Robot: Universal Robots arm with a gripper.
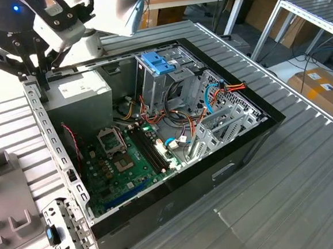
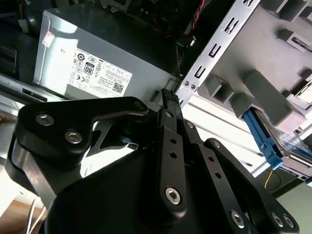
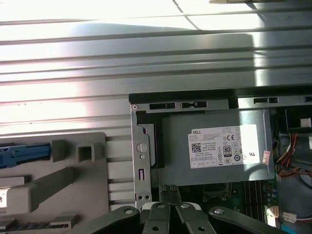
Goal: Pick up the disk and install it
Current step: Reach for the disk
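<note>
The disk lies in a grey holder beside the computer case. One blue rail of the disk [image 2: 265, 139] shows in the second wrist view, and the same rail on the disk [image 3: 24, 153] shows in the first wrist view. My gripper [image 2: 168, 95] hangs over the rear corner of the open case, above the case's metal frame and next to the power-supply box. Its fingers are shut with nothing between them. In the first wrist view the gripper [image 3: 169, 191] sits just over the frame edge, a good way from the disk. In the exterior view the gripper [image 1: 41, 82] is at the upper left.
The open computer case [image 1: 226, 154] holds a green motherboard [image 1: 120, 162], a grey power-supply box [image 1: 80, 94] with a white sticker, a tall metal cage topped by a light-blue bracket [image 1: 158, 61], and loose cables. The grey holder [image 1: 10, 188] lies on the exterior view's left. Ribbed metal table all around.
</note>
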